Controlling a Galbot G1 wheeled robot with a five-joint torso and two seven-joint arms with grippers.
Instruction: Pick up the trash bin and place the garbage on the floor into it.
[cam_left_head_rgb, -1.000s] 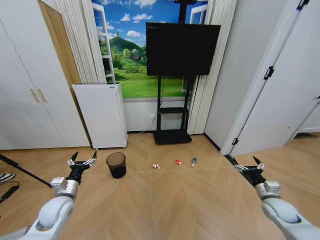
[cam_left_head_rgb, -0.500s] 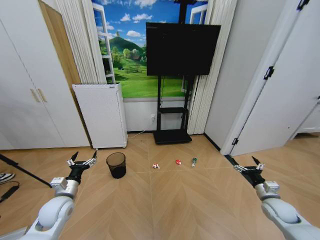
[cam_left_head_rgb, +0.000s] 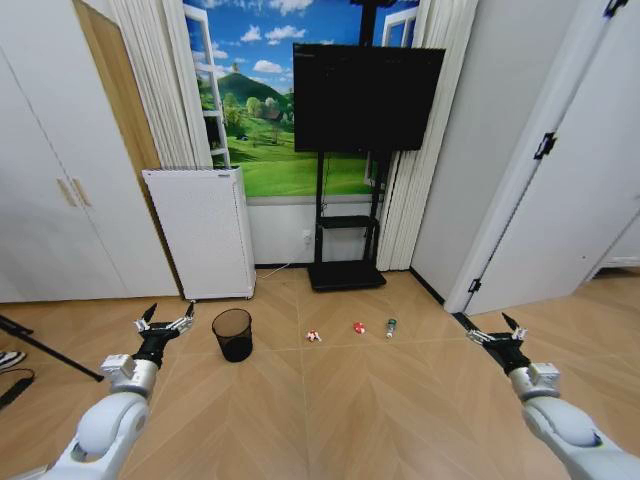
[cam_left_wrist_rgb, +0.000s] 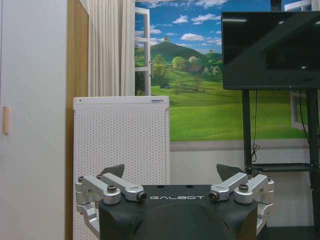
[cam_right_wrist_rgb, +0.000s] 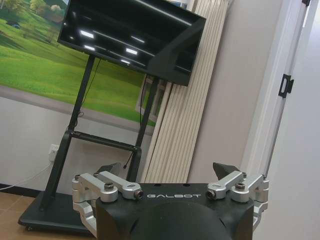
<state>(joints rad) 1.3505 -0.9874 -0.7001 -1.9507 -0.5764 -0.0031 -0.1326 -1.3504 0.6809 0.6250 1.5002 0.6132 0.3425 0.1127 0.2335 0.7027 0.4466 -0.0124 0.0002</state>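
Camera's drifted a touch since half a second back: the whole head view has slid a little right and down, so that's the robot moving, not the stuff on the floor. Both arms look unchanged.

Small round black wire-mesh trash bin (cam_left_head_rgb: 232, 334) stands upright on the light tan herringbone wood floor (cam_left_head_rgb: 340, 410), left of centre in the frame, just below the tall white perforated box appliance (cam_left_head_rgb: 200, 243) but not touching it. Right of the bin, in a loose row around mid-frame, sits the garbage: a crumpled red-and-white wrapper (cam_left_head_rgb: 313, 336), then a small red crushed piece (cam_left_head_rgb: 358, 327), then a little clear green-labelled plastic bottle (cam_left_head_rgb: 391, 327) lying down. All three are apart from each other and from the bin.

Left gripper (cam_left_head_rgb: 164, 325) hovers at lower left of the head view, a bit left of the bin, fingers spread wide and holding nothing. Right gripper (cam_left_head_rgb: 494, 331) is at lower right, well apart from the bottle, also spread and empty.

Behind it all, a big black TV (cam_left_head_rgb: 367, 97) on a black stand sits upper centre, against a green landscape mural (cam_left_head_rgb: 258, 120), with white cupboard doors (cam_left_head_rgb: 50, 190) at far left.
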